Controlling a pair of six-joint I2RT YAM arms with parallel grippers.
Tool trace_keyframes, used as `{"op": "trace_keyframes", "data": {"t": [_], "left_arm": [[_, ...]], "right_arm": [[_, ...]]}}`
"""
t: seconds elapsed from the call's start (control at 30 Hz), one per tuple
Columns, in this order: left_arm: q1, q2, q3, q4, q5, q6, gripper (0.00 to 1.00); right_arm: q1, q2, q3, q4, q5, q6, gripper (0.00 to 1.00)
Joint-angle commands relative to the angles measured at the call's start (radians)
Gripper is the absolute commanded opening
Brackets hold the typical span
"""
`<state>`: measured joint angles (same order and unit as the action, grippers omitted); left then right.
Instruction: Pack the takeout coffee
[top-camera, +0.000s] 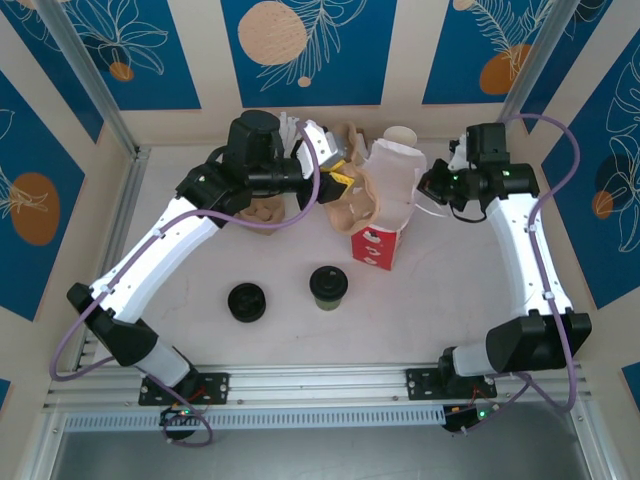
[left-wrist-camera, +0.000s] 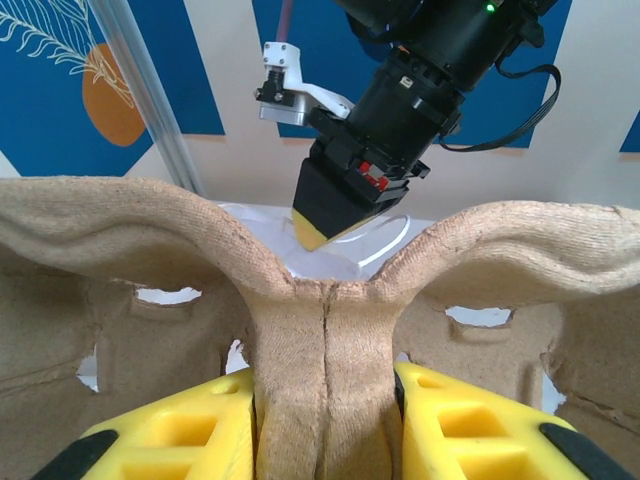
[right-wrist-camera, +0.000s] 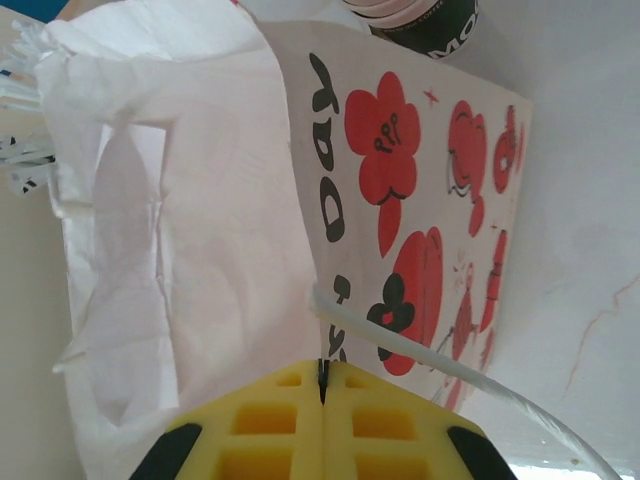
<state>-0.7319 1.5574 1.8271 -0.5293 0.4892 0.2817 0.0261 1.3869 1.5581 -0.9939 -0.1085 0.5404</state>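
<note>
Pulp carrier (left-wrist-camera: 150, 215) clamped by left gripper (left-wrist-camera: 322, 378) | right gripper (right-wrist-camera: 322, 374) closed, seemingly on bag (right-wrist-camera: 420, 180) rim | takeout coffee (top-camera: 327, 284) unobstructed

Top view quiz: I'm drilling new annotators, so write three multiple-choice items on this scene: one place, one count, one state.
1. The coffee stands: A in the bag; B on the table, apart from the bag; C in a gripper.
2. Black lids in front of the bag: A one; B two; C four.
3. The right gripper is: A open; B holding the coffee; C shut on the bag.
B: bare table surrounds it. B: the coffee's own lid and a loose lid. C: its fingers meet on the bag's edge.
</note>
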Motion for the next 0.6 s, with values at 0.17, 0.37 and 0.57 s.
{"op": "trace_keyframes", "data": {"t": [0.17, 0.37, 0.57], "left_arm": [[-0.024, 0.018, 0.037, 0.042, 0.078, -0.023, 0.33], [-0.046, 0.044, 0.065, 0.018, 0.105, -0.018, 0.33], [-0.082, 0.09, 0.097, -0.007, 0.139, -0.021, 0.33]], "right_arm": [[-0.031, -0.068, 0.07, -0.166, -0.108, -0.159, 0.0], [-0.031, -0.081, 0.087, -0.25, -0.16, -0.209, 0.0], [-0.026, -0.094, 0.075, -0.288, -0.195, -0.25, 0.0]]}}
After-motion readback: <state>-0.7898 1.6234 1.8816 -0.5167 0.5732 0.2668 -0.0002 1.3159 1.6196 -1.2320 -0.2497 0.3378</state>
